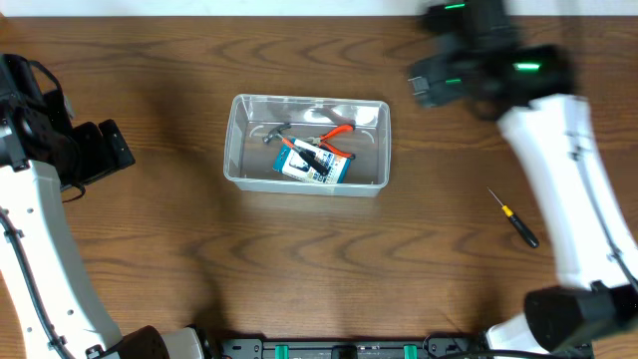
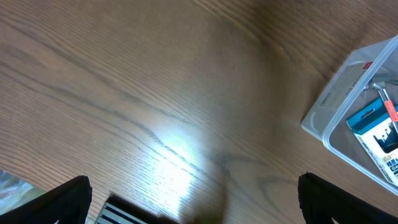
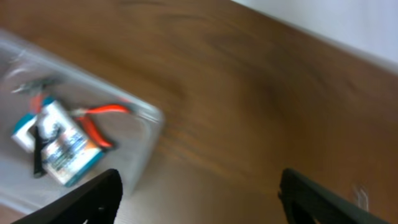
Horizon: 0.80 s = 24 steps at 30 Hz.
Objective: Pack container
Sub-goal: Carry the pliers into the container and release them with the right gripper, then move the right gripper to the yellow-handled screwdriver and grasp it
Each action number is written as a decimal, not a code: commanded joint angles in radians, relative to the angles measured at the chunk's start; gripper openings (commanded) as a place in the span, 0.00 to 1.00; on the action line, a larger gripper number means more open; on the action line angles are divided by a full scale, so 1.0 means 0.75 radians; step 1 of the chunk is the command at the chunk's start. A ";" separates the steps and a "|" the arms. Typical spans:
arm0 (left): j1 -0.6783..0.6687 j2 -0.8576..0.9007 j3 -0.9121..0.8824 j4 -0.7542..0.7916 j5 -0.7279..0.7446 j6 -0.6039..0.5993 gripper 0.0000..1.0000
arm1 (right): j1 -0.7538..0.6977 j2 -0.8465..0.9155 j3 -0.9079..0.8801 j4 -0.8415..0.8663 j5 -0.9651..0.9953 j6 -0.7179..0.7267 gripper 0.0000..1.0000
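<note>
The clear plastic container (image 1: 239, 150) sits mid-table, holding a blue-and-white box (image 1: 314, 165), orange-handled pliers (image 1: 337, 133) and a small metal tool. A black screwdriver with a yellow band (image 1: 513, 219) lies on the table to the right. My left gripper (image 1: 105, 148) is open and empty at the left of the container; its wrist view shows bare wood between the fingers (image 2: 193, 199) and the container's corner (image 2: 336, 93). My right gripper (image 1: 429, 85) is open and empty, raised at the container's back right; its wrist view (image 3: 199, 196) shows the container (image 3: 146, 134) at left, blurred.
The wooden table (image 1: 329, 269) surrounds the container. A black rail with green fittings (image 1: 339, 349) runs along the front edge. The white table edge shows at the top right of the right wrist view (image 3: 348, 25).
</note>
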 commanded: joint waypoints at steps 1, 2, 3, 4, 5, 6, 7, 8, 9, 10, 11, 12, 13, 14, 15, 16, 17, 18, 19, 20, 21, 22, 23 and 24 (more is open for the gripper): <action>0.005 0.001 -0.008 -0.003 -0.005 0.007 0.98 | -0.172 -0.018 -0.013 -0.103 0.027 0.287 0.88; 0.005 0.001 -0.008 -0.003 -0.005 0.007 0.98 | -0.216 -0.031 -0.013 -0.144 0.027 0.317 0.88; 0.005 0.001 -0.008 -0.003 -0.005 0.007 0.98 | -0.261 -0.047 -0.013 -0.192 0.026 0.336 0.89; 0.005 0.001 -0.008 -0.003 -0.005 0.007 0.98 | -0.289 -0.062 -0.015 -0.227 0.021 0.335 0.89; 0.005 0.001 -0.008 -0.003 -0.005 0.007 0.98 | -0.312 -0.079 -0.020 -0.259 0.016 0.335 0.89; 0.005 0.001 -0.008 -0.003 -0.005 0.007 0.98 | -0.334 -0.104 -0.028 -0.294 0.005 0.334 0.89; 0.005 0.001 -0.008 -0.003 -0.005 0.007 0.97 | -0.348 -0.126 -0.034 -0.331 0.000 0.334 0.90; 0.005 0.001 -0.008 -0.003 -0.005 0.007 0.98 | -0.361 -0.156 -0.040 -0.372 -0.001 0.334 0.90; 0.005 0.001 -0.008 -0.003 -0.005 0.007 0.98 | -0.368 -0.183 -0.047 -0.402 -0.002 0.334 0.90; 0.005 0.001 -0.008 -0.003 -0.005 0.006 0.98 | -0.372 -0.219 -0.060 -0.431 -0.009 0.335 0.90; 0.005 0.001 -0.008 -0.003 -0.005 0.003 0.98 | -0.372 -0.256 -0.075 -0.448 -0.018 0.335 0.90; 0.005 0.001 -0.008 -0.003 -0.005 -0.004 0.98 | -0.371 -0.306 -0.104 -0.459 -0.043 0.332 0.90; 0.005 0.001 -0.008 -0.003 -0.005 -0.005 0.98 | -0.369 -0.364 -0.142 -0.459 -0.081 0.313 0.90; 0.005 0.001 -0.008 -0.003 -0.005 -0.010 0.98 | -0.365 -0.417 -0.185 -0.452 -0.122 0.287 0.91; 0.005 0.001 -0.008 -0.003 -0.005 -0.019 0.98 | -0.357 -0.476 -0.236 -0.438 -0.179 0.245 0.91; 0.005 0.001 -0.008 -0.003 -0.005 -0.019 0.98 | -0.344 -0.540 -0.303 -0.419 -0.261 0.170 0.91; 0.005 0.001 -0.008 -0.003 -0.004 -0.019 0.98 | -0.329 -0.606 -0.377 -0.401 -0.349 0.084 0.91; 0.005 0.001 -0.008 -0.003 -0.005 -0.019 0.98 | -0.313 -0.660 -0.450 -0.384 -0.418 0.016 0.92; 0.005 0.001 -0.008 -0.003 -0.005 -0.019 0.98 | -0.294 -0.719 -0.537 -0.364 -0.478 -0.047 0.93; 0.005 0.001 -0.008 -0.003 -0.005 -0.019 0.98 | -0.280 -0.770 -0.624 -0.350 -0.515 -0.103 0.95; 0.005 0.001 -0.008 -0.002 -0.004 -0.019 0.98 | -0.271 -0.809 -0.698 -0.341 -0.504 -0.133 0.95; 0.005 0.001 -0.008 -0.002 -0.005 -0.019 0.98 | -0.273 -0.849 -0.782 -0.319 -0.441 -0.120 0.94; 0.005 0.001 -0.008 -0.002 -0.005 -0.020 0.98 | -0.281 -0.880 -0.860 -0.295 -0.346 -0.070 0.94; 0.005 0.001 -0.008 -0.001 -0.004 -0.025 0.98 | -0.291 -0.902 -0.918 -0.273 -0.258 -0.026 0.96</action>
